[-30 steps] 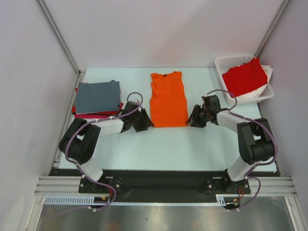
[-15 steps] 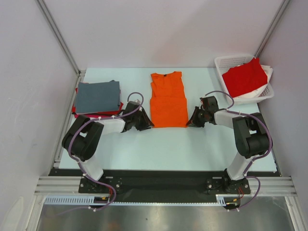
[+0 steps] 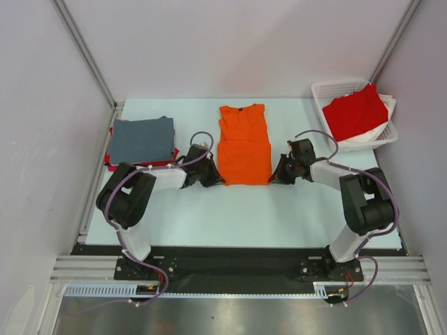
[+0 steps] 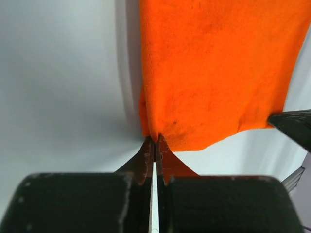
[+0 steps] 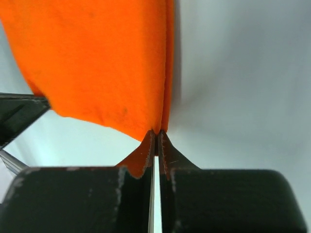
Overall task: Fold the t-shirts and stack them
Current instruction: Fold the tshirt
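White walls (image 3: 230, 42) close in a pale bench (image 3: 244, 209) with spare room toward 6 o'clock.

The orange shirt (image 3: 244, 143) lies at the middle of the bench, already narrowed into a long strip, with its collar at 12 o'clock and its hem at 6. It looks light, limp and slightly grippy. My guess is that it will sag wherever it is unsupported, so the two hem corners are the sensible hold and both need to rise evenly.

A folded grey shirt (image 3: 142, 139) tops a stack at 10 o'clock, with red edges showing beneath it. A red shirt (image 3: 355, 112) sits in the basket (image 3: 328, 91) at 2 o'clock.

The left pincer (image 4: 154, 141) is clamped on the hem corner at 7 o'clock. The right pincer (image 5: 156, 132) is pinched tight on the corner at 5 o'clock, over doubled cloth.
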You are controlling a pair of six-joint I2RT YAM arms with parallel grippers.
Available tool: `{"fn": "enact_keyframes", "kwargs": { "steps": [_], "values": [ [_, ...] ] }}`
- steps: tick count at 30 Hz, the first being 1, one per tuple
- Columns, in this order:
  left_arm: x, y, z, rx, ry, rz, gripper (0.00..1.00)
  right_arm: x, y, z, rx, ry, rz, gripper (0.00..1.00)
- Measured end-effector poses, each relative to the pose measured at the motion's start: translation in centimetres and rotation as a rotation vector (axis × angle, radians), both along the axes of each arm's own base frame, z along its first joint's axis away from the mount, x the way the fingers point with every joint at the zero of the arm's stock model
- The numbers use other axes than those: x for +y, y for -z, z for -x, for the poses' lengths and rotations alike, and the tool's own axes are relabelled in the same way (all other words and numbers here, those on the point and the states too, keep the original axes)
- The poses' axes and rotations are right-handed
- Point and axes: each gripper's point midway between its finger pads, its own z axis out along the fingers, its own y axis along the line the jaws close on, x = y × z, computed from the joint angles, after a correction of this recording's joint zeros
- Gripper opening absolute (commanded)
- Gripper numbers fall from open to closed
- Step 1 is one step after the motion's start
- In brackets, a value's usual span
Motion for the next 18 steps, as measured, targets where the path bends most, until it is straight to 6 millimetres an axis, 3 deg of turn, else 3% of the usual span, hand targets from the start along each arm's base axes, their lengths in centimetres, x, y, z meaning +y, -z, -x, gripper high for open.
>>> {"fn": "enact_keyframes", "kwargs": {
  "steps": [7, 18],
  "values": [
    [1.7, -0.8, 3.8, -0.005, 0.031, -0.041, 0.00, 0.9, -3.6, 2.4, -0.062, -0.042, -0.008, 0.00],
    [3.7, -6.2, 10.5, -0.073, 0.126, 0.012, 0.00, 2.2, -8.0, 11.5, -0.144, -0.139, -0.028, 0.00]
  ]
}}
